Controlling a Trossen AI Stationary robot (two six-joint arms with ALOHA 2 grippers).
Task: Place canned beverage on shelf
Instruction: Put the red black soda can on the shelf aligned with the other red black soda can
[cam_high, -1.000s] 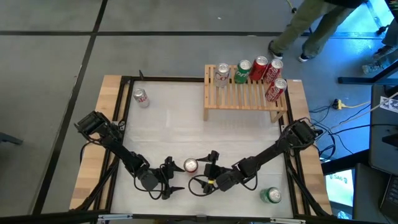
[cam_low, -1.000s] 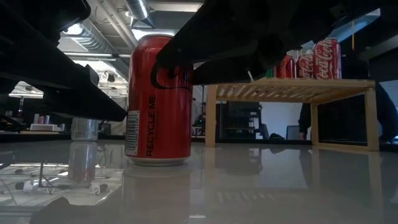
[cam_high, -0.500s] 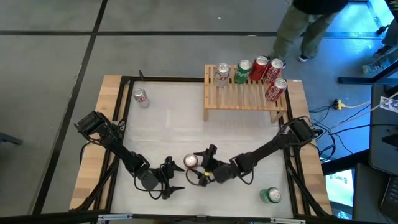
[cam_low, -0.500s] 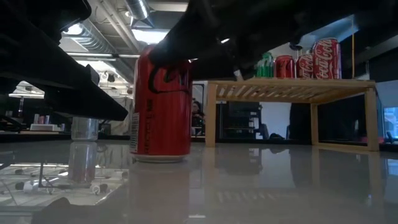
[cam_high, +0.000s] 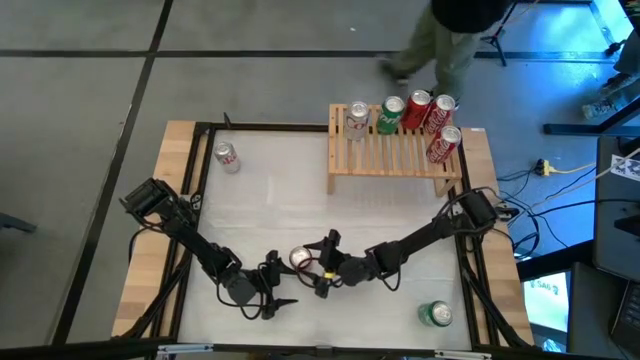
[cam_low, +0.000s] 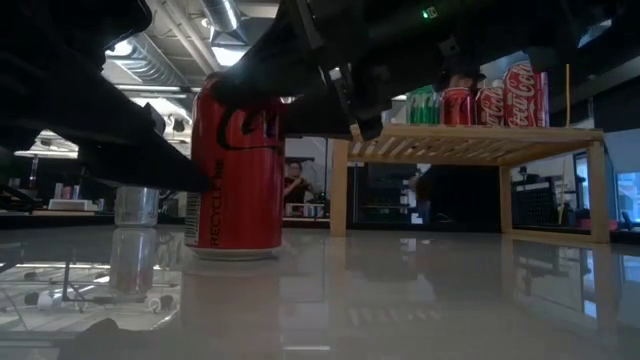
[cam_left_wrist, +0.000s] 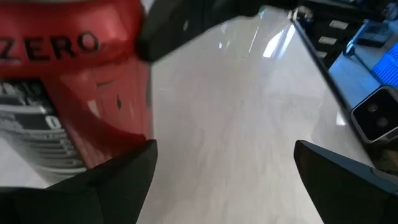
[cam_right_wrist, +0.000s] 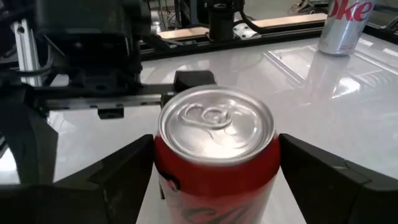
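My right end effector (cam_high: 318, 266) had closed in around the red can (cam_high: 299, 259), fingers against either side, clamped. Can stood on the surface (cam_high: 280, 200), well short of the shelf (cam_high: 395, 152). Left end effector (cam_high: 275, 290) waited open beside the can.

Eight cans in all: five on the shelf (cam_high: 395, 152), three on the worktop (cam_high: 300, 200). Two arms. One person beyond the far edge.

Red can (cam_high: 299, 258) upright, near table front; shelf (cam_high: 395, 152) far side.
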